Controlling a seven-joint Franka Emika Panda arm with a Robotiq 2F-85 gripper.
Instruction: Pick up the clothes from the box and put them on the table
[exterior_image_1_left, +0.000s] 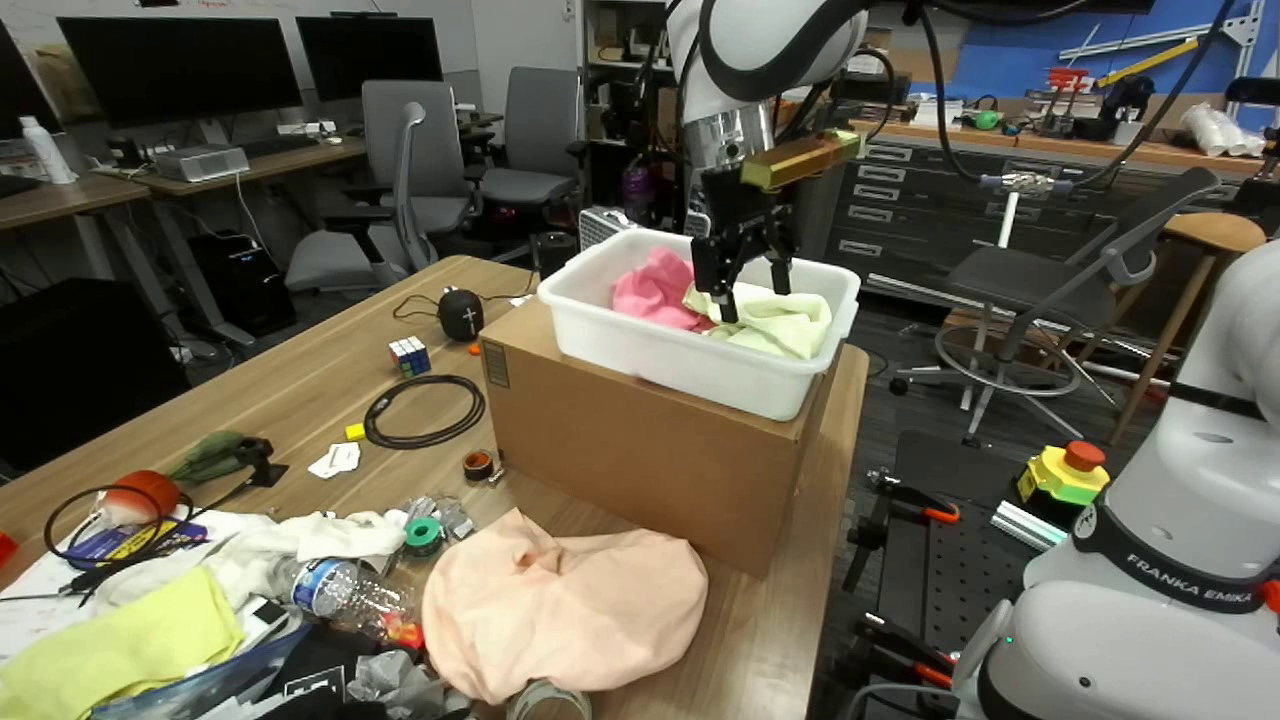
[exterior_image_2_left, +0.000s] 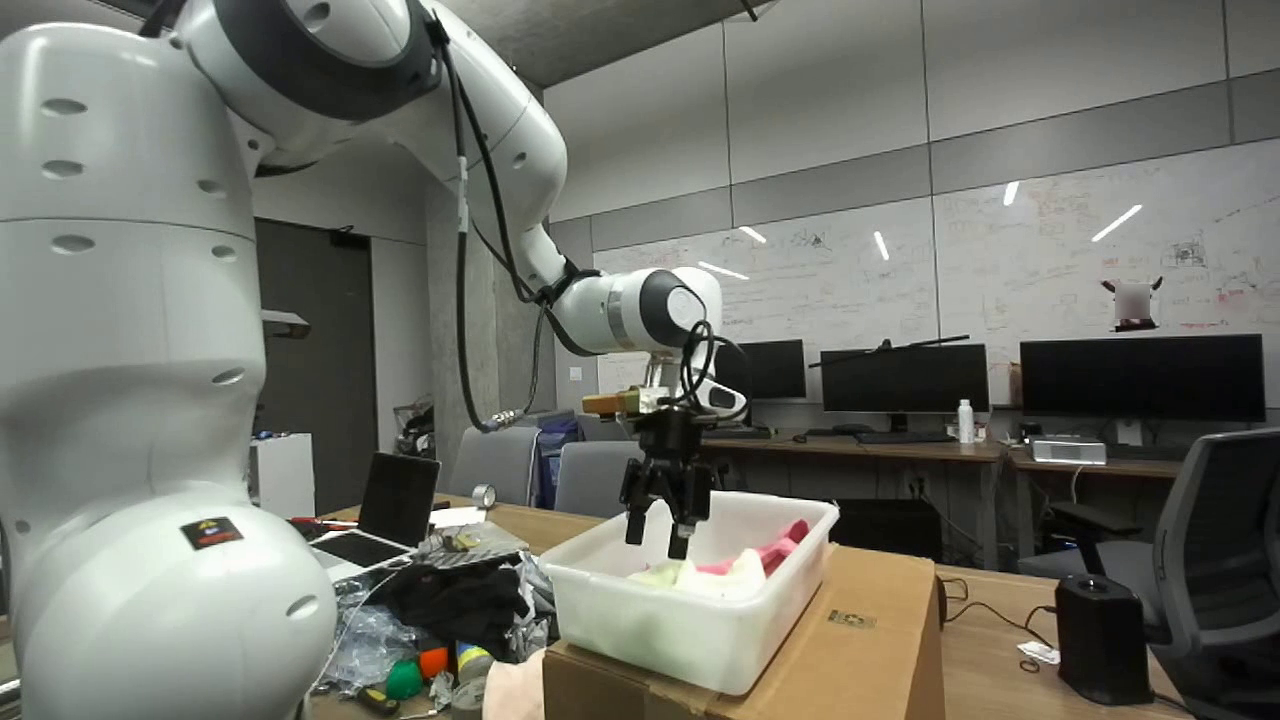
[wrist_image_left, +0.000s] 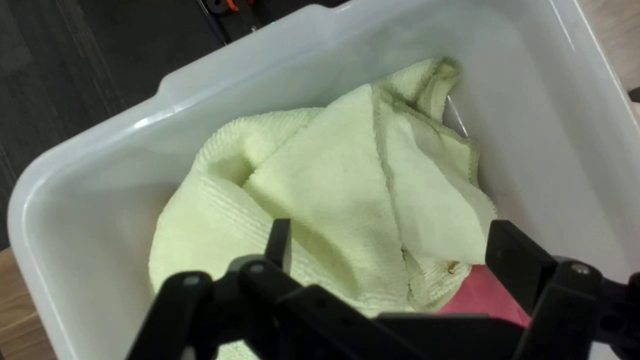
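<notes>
Jaws wide apart, two in number, pointing down over the contents of one white tub (exterior_image_1_left: 670, 358); impossible to say whether touching the cloth below. Inside the tub, to a count of two: one pale green cloth (wrist_image_left: 345, 185), bunched and folded over, right beneath the jaws, and one pink cloth (exterior_image_1_left: 655, 288), partly covered, glimpsed past the green edge in the wrist view. Under the tub, in both exterior views, one brown cardboard box (exterior_image_1_left: 640, 470), standing upright on one wooden bench (exterior_image_1_left: 765, 650). Also on that bench, one peach cloth (exterior_image_1_left: 570, 610), lying loose just beside the cardboard box. Farther off, one yellow cloth (exterior_image_1_left: 130, 640), spread at the edge of one jumble (exterior_image_1_left: 320, 650) too crowded to count. Just beside the peach cloth, one clear plastic bottle (exterior_image_1_left: 350, 598), lying on its side; near the bottle, one green tape roll (exterior_image_1_left: 423, 537). Elsewhere on the bench, one puzzle cube (exterior_image_1_left: 409, 356), one small yellow block (exterior_image_1_left: 355, 432) and, by the base of the cardboard box, one brown tape roll (exterior_image_1_left: 478, 464). In an exterior view, one open laptop (exterior_image_2_left: 398, 500), and in the background three monitors (exterior_image_2_left: 905, 385) in a row.
</notes>
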